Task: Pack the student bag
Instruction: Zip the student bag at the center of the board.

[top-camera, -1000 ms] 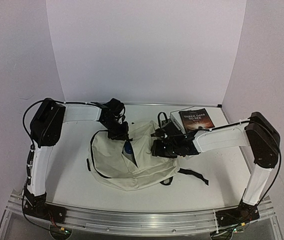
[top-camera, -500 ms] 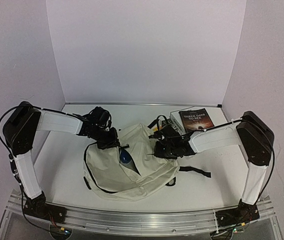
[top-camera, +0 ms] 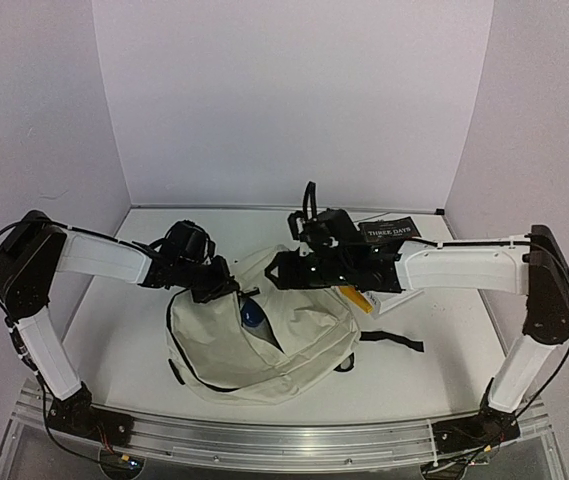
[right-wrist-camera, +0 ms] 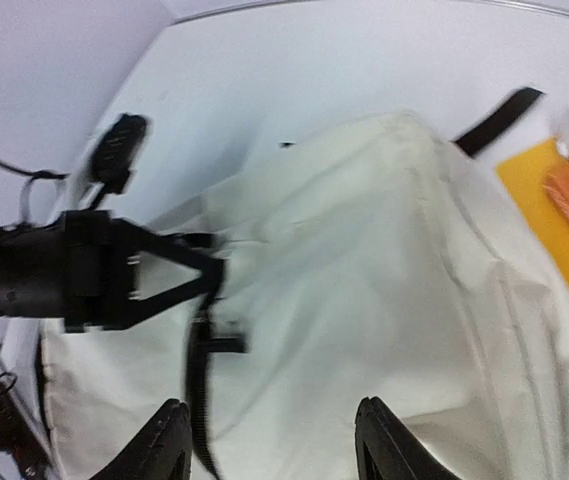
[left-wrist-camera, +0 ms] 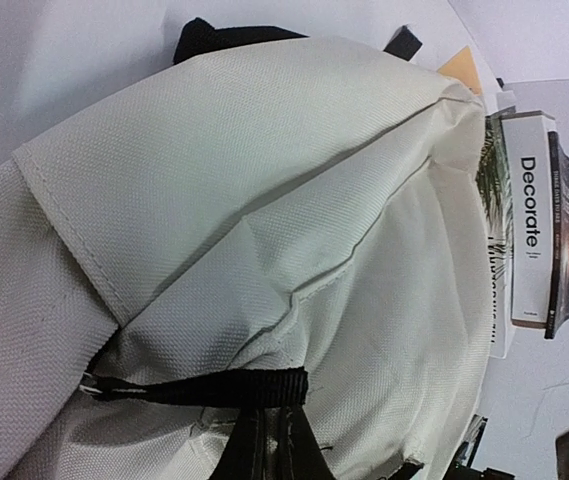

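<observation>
Two tools are meeting at the student bag [top-camera: 264, 340], which is lying in the middle of the tabletop [top-camera: 454, 322] with its opening turned up. The left tool [top-camera: 226, 289] is pressing in at the bag's far-left rim, and the right tool [top-camera: 272, 270] is hanging just above the bag's far edge, close beside the other. The overhead view is showing a blue object [top-camera: 252, 316] sitting inside the opening and a stack of books [top-camera: 392, 232] lying behind the bag to the right. The left wrist view is adding a white spine reading "Decorate" among those books, while the right wrist view is revealing a yellow-orange sheet [right-wrist-camera: 549, 190] lying against the bag's right side. The left tool is clenching tight on a black webbing strap [left-wrist-camera: 204, 387] stitched to the bag's cream fabric. The right tool is standing with its fingers [right-wrist-camera: 169, 445] clearly parted, gripping nothing, with bag cloth lying beneath the gap.
</observation>
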Tool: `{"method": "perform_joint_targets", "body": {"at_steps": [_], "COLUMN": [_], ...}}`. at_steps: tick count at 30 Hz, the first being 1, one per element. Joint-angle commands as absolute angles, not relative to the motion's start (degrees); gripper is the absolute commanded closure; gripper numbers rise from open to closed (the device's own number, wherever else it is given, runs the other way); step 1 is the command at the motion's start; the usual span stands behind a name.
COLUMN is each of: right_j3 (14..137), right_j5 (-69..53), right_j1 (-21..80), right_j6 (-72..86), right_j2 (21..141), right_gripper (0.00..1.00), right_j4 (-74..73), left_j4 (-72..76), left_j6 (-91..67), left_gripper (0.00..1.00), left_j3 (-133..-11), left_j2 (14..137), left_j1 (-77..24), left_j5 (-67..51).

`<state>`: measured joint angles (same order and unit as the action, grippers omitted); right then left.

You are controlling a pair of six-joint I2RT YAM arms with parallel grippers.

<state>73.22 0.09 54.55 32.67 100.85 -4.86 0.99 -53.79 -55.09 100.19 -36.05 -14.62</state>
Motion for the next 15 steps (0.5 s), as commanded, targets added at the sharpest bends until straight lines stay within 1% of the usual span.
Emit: {"method": "perform_joint_targets", "body": {"at_steps": [1, 3, 6, 15], "right_j3": [78.05, 79.82, 81.46, 84.31], "right_j5": [-6.57, -6.45, -5.97, -4.84], "right_j1": [56.54, 56.55, 56.5, 55.19], "right_j6": [31.92, 32.68, 33.32, 33.33], "right_j2": [104.93, 107.23, 109.41, 114.18], "right_gripper": [0.48, 0.5, 0.51, 0.57], "right_j4": [-4.57, -4.67, -4.79, -4.75], "left_j4": [10.27, 11.87, 13.64, 14.41], "left_j6": [-54.27, -54.95, -55.75, -56.16], "left_gripper": [1.0, 1.0, 1.0, 1.0], "left_j3": [-55.13, -54.5, -53.65, -52.91], "left_j2": [95.76, 95.61, 95.18, 94.57], "left_j1": [-35.33, -34.96, -34.52, -34.27], "left_j5": [-17.67, -19.4, -21.17, -22.74]}}
